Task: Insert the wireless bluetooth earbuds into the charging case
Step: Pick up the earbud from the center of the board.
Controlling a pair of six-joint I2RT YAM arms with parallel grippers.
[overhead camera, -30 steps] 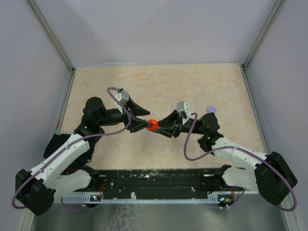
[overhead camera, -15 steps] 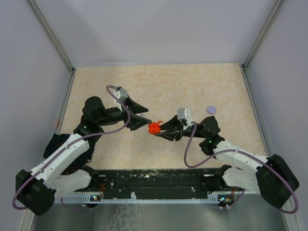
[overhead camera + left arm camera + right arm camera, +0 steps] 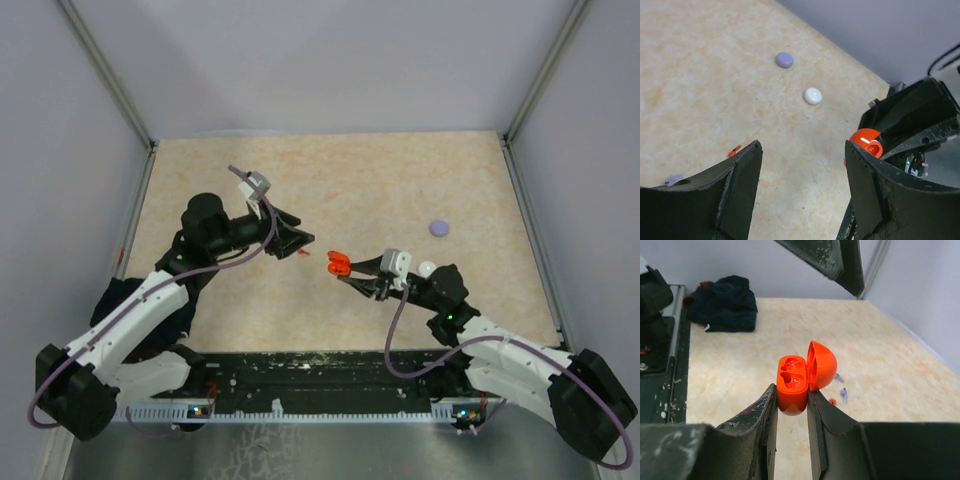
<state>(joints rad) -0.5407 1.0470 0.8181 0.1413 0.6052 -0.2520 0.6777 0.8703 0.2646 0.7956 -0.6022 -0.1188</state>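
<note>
Left gripper (image 3: 802, 147): fingers spread wide, nothing between, hovering above table (image 3: 400, 180). Red earbud (image 3: 734, 150) lies on table beneath it, greyish-purple earbud (image 3: 674, 178) near (remaining buds not made out here). Centre: red charging case (image 3: 799, 382) held off table, lid hinged open, both sockets look empty. Right gripper (image 3: 791, 395): clamped on case body. Step in hand, as judged: case presented, no bud fetched yet. Next: left descends, pinches red earbud, carries it to socket; calls for fine alignment.
</note>
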